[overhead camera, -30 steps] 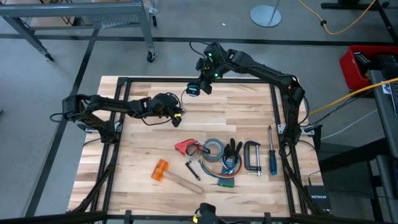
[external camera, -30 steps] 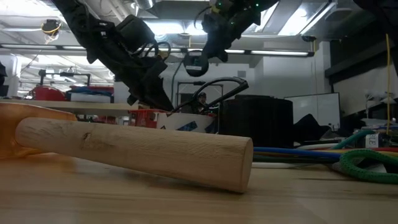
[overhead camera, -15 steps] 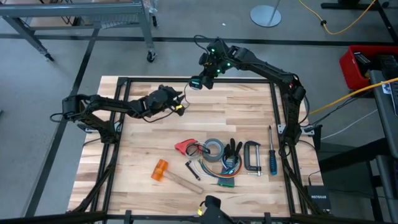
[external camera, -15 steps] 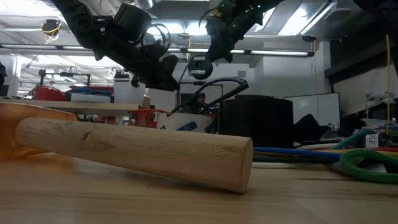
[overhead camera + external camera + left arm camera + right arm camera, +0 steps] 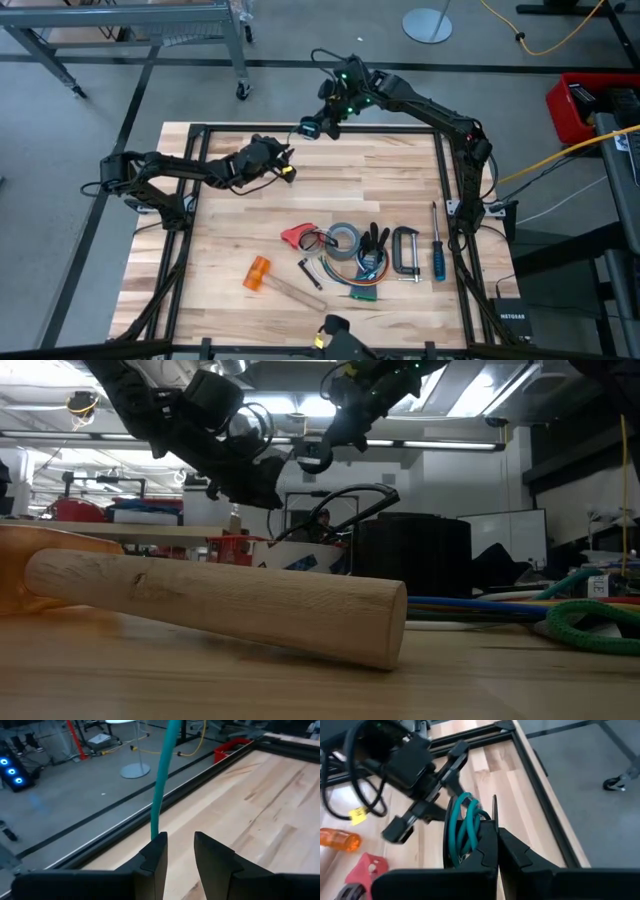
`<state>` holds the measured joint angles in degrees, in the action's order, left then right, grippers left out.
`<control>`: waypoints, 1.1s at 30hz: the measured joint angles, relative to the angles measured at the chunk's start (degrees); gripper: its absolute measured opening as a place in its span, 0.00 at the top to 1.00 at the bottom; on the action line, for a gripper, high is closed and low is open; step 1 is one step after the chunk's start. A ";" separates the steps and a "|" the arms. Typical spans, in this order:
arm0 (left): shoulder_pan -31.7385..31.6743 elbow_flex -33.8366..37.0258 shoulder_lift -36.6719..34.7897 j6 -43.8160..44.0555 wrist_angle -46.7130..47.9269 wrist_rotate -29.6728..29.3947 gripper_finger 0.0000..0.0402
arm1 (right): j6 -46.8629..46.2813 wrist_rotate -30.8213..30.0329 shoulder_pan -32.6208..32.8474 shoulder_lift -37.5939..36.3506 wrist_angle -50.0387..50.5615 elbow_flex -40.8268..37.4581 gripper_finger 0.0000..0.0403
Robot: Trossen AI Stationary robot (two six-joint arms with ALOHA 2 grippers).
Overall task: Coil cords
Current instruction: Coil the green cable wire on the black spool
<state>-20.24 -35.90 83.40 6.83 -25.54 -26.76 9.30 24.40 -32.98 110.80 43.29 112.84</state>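
Cord [image 5: 465, 822] is off the table, bundled in teal loops pinched between the shut jaws of the right gripper [image 5: 312, 128], which hangs above the far edge of the table [image 5: 400, 190] at about twelve o'clock in the high view. From that bundle a single teal strand [image 5: 161, 780] runs down to the left gripper [image 5: 282, 165], just beside it toward eight o'clock. That gripper's jaws stand narrowly parted, and the strand ends at the tip of one finger [image 5: 159, 851]; whether it is pinched or only resting against that finger cannot be told from the wrist view.

The step in hand looks like laying another turn onto the coil. To do it well, the right gripper should keep its clamp steady so the loops already made do not spill. The left gripper should guide the strand with light tension and let it slide, not grip it hard. It should carry the strand round to the bundle along the same path as the other loops so that each turn matches in size. Both grippers are close, so the left one should approach from the side, clear of the right fingers [image 5: 485, 851]. Slack is the main risk: a loose strand could drop toward the tools [image 5: 360, 250] at six o'clock on the table.
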 joint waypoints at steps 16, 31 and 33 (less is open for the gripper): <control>2.45 0.00 0.00 2.92 0.97 -0.10 0.78 | 0.46 -0.44 -0.04 -0.04 3.58 0.00 1.00; 1.77 0.00 0.00 3.25 0.57 -3.06 0.78 | 1.59 -0.87 0.01 -0.07 3.47 0.02 1.00; 1.72 0.00 0.00 3.23 -0.06 -3.06 0.78 | 1.57 -0.85 0.01 -0.07 3.23 0.02 1.00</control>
<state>-18.52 -35.90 83.40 10.07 -25.61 -29.82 10.87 23.55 -32.97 110.74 46.52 112.86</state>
